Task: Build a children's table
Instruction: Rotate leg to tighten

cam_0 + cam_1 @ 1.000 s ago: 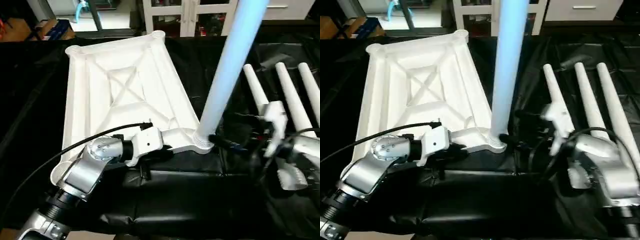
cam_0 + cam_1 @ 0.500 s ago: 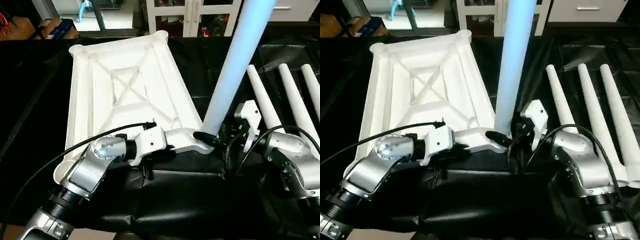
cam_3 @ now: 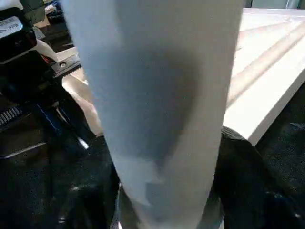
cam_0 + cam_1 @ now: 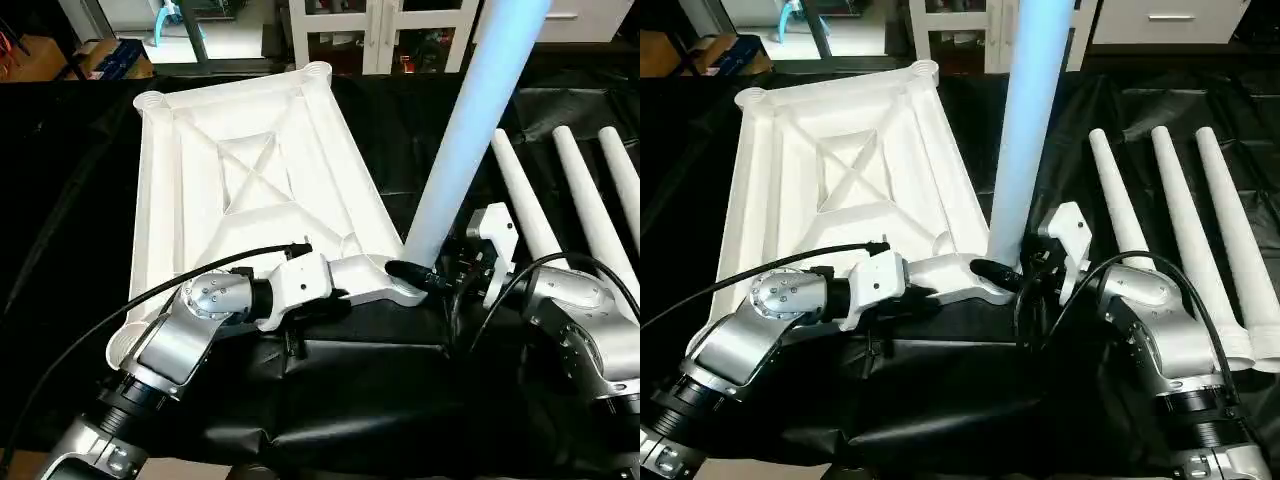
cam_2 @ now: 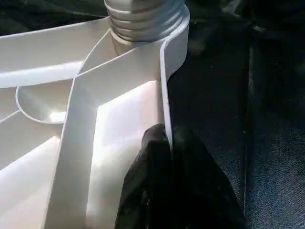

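The right gripper (image 4: 1008, 274) clasps the base of the upright leg (image 4: 1028, 120), seated in the near corner socket (image 4: 405, 290) of the upturned table top (image 4: 250, 190). The left gripper (image 5: 164, 143) pinches the top's rim beside it. Three spare legs (image 4: 1180, 215) lie beyond the right gripper.

Indoor robotics test room: bench draped in black sheeting (image 4: 380, 390); white glass-door cabinet (image 4: 375, 30) at 12 o'clock, cardboard boxes (image 4: 100, 58) at 10 o'clock.
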